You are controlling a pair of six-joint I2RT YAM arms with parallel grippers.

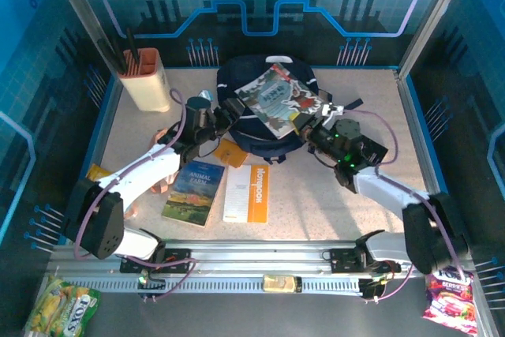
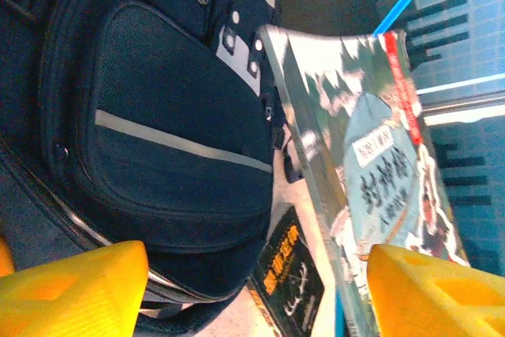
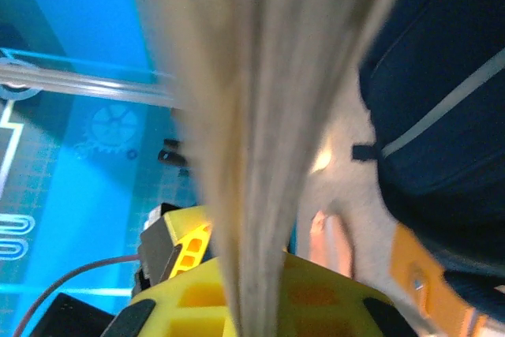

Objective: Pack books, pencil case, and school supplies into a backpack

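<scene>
While the cartoon-cover book is held over the backpack, the entry is recorded as follows.

Item, primary: cartoon-cover book, cover up, tilted, carried above the backpack's front panel. Its long axis is set on a diagonal, from the far-left toward the near-right of the worktop.

Right end effector: clamped on the book's near-right short edge, and the page edges are seen pinched between its jaws in the right wrist view.

Left end effector: jaws spread wide, nothing held. It is placed just beside the book's near-left long edge, with the book lying to its right and slightly beyond.

Backpack: laid flat at the far middle of the worktop, front pocket up. Its main opening cannot be made out.

Items, pending: Animal Farm paperback and notebook, laid flat side by side toward the near edge, between the arms. The left arm is judged the nearer to both.

Relation governing the next move: the book is controlled from its near-right end alone, so a slide into the backpack is judged to run along the diagonal, away from the right end effector.
</scene>
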